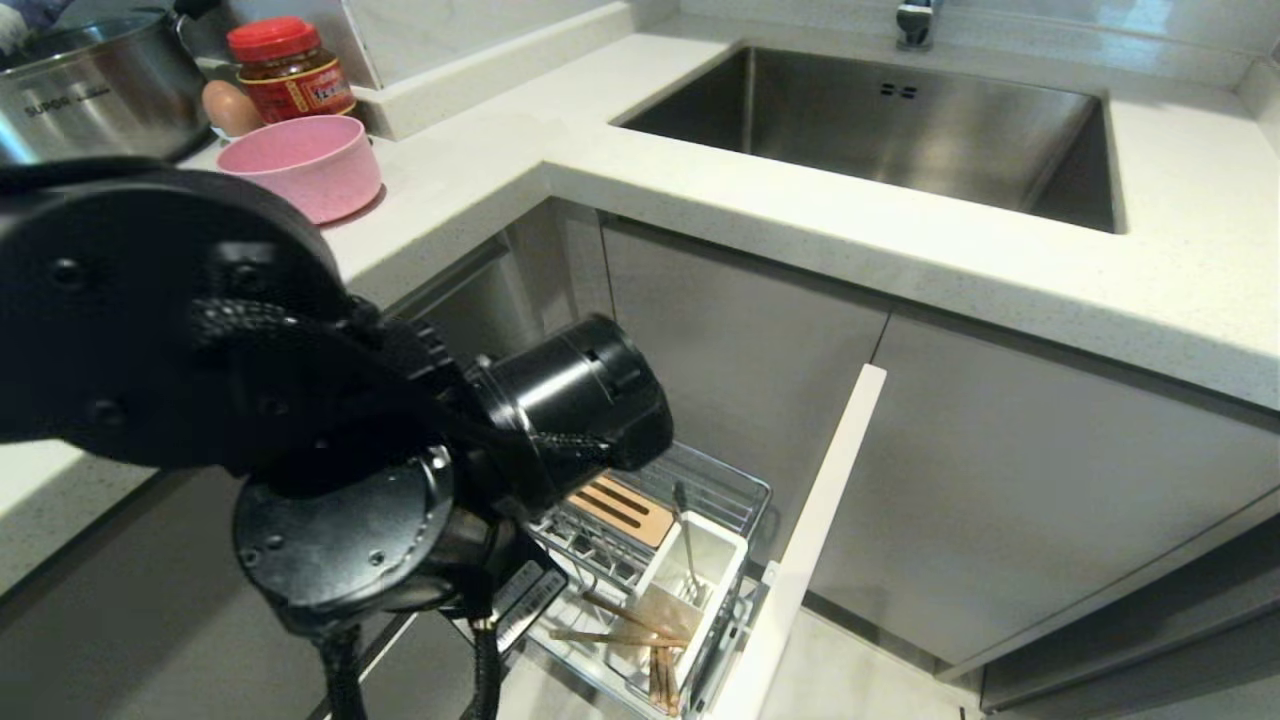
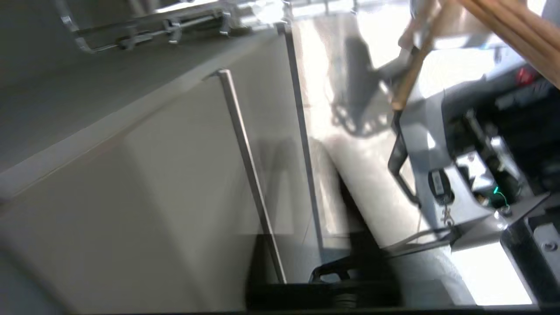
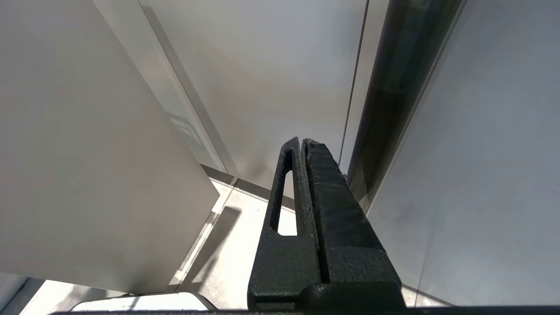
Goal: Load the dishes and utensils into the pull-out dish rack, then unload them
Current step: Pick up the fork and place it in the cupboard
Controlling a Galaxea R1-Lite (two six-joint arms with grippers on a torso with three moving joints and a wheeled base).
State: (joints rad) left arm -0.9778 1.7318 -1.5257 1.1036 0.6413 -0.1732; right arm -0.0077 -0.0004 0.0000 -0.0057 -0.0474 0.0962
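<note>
I have the left arm (image 1: 300,420) reaching down from the counter (image 1: 760,210) to the pulled-out dish rack (image 1: 720,490), which stands out from the cabinet under the counter's inner corner. The arm's own wrist covers its pincer in the head view, and the left wrist view shows no fingers either, so I cannot tell whether that pincer, nearly shut and still closing, is holding anything.

In the rack the white cutlery cup (image 1: 715,545) sits at the front corner beside the open door (image 1: 810,560), with the slim metal utensil (image 1: 685,540) standing upright in it. The slotted wooden strip (image 1: 625,510) lies just behind the cup. The wooden chopsticks (image 1: 625,620) stand in the cup, leaning out over its rim – the left wrist view shows them very close to the camera (only their shafts show there).

The pink bowl (image 1: 300,165) sits upright on the counter near its back-left edge, just in front of an egg (image 1: 230,108) and a red-lidded jar (image 1: 290,70), next to a steel pot (image 1: 95,95). The sink (image 1: 880,130) is well apart, to the right.

The right pincer (image 3: 302,142) hangs by the cabinet fronts – fingers pressed together, holding nothing.
</note>
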